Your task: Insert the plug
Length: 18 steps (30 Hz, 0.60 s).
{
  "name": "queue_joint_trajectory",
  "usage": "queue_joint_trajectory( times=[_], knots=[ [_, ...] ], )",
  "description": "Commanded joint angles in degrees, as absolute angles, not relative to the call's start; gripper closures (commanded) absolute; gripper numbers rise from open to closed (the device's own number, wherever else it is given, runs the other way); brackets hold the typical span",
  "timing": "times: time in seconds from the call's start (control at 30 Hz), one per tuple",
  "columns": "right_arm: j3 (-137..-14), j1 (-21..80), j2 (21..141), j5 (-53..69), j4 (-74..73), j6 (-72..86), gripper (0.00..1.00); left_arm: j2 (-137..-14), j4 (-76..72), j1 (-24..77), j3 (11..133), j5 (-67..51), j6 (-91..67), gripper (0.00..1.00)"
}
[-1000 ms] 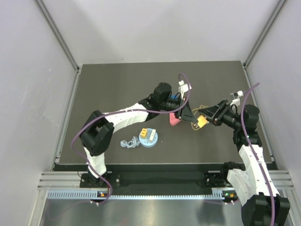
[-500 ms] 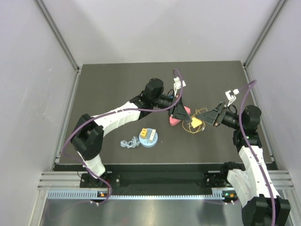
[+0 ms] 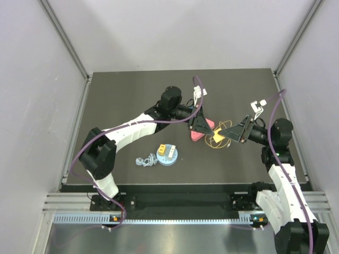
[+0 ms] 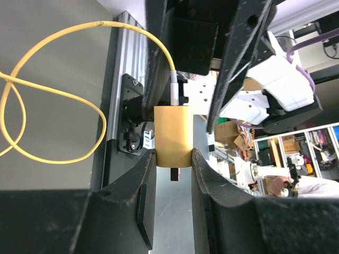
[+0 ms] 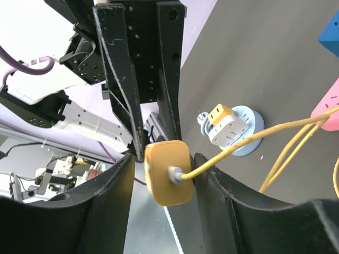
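Item, right gripper [image 5: 165, 161]: its fingers [image 5: 212, 201] are open around the flat sides of the yellow plug [image 4: 174, 132], at the end where the white connector and the yellow cable [image 5: 233, 151] leave it. Item, left gripper [image 4: 173, 161]: you will find it tip to tip with the right one, its fingers [image 4: 145, 182] pressed against both sides of the plug's opposite end, with the dark prong showing between them. The plug is therefore gripped only by the left gripper, lifted above the table [image 3: 122, 100], just right of the pink power strip [image 3: 196, 136] and not in any socket. Change since a second ago: only the left gripper had the plug then, farther right, and the right gripper stood open. Since then the left arm has brought the plug leftward, its elbow has swung outward, and the two tools have met. Item, cable slack: it lies in loops on the table under the plug, beside the strip. Item, blue disc [image 3: 175, 160]: it carries a white-and-yellow adaptor [image 3: 167, 151], sits nearer the arm bases, and has a grey cord coil [image 3: 145, 161] touching its left side. All three lie well apart from the grippers.
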<state>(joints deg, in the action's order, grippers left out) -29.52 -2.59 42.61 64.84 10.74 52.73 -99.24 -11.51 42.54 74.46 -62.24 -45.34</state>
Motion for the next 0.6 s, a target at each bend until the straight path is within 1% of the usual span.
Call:
queue_joint_trajectory(
  times=[0.0,0.2,0.3,0.33,0.37,0.43,0.47,0.53,0.57],
  knots=[
    [-31.3,-1.4,43.2,66.0,12.9,51.9,0.52,-98.3,-21.8,42.4,73.9,-64.5,-50.3,1.0],
    [-33.4,-0.8,43.5,65.6,7.1,48.2,0.57,-99.5,-26.7,42.4,73.3,-64.8,-53.9,1.0],
    [-33.5,-0.8,42.8,65.0,6.8,48.2,0.84,-100.1,-24.4,42.3,74.2,-64.1,-52.5,1.0],
    [-33.5,-0.8,42.6,64.7,6.7,48.2,0.98,-100.2,-21.3,42.1,75.0,-63.6,-51.4,0.9],
    [-33.6,-0.8,42.3,64.3,6.1,48.2,1.0,-100.2,-19.4,42.1,75.2,-62.3,-49.3,0.78],
    [-34.2,-0.8,41.9,62.7,4.0,47.9,1.0,-99.8,-14.4,41.5,76.1,-59.9,-47.1,0.57],
    [-34.5,-0.8,41.3,61.8,2.6,47.0,1.0,-99.6,-13.4,41.0,76.1,-59.1,-45.7,0.52],
    [-36.6,-0.8,40.8,56.6,-1.9,44.9,1.0,-98.8,-12.1,39.6,75.2,-57.1,-45.2,0.29],
    [-37.5,-0.8,40.7,54.6,-6.2,43.0,1.0,-98.1,-11.4,39.0,74.7,-55.6,-45.2,0.22]
  ],
)
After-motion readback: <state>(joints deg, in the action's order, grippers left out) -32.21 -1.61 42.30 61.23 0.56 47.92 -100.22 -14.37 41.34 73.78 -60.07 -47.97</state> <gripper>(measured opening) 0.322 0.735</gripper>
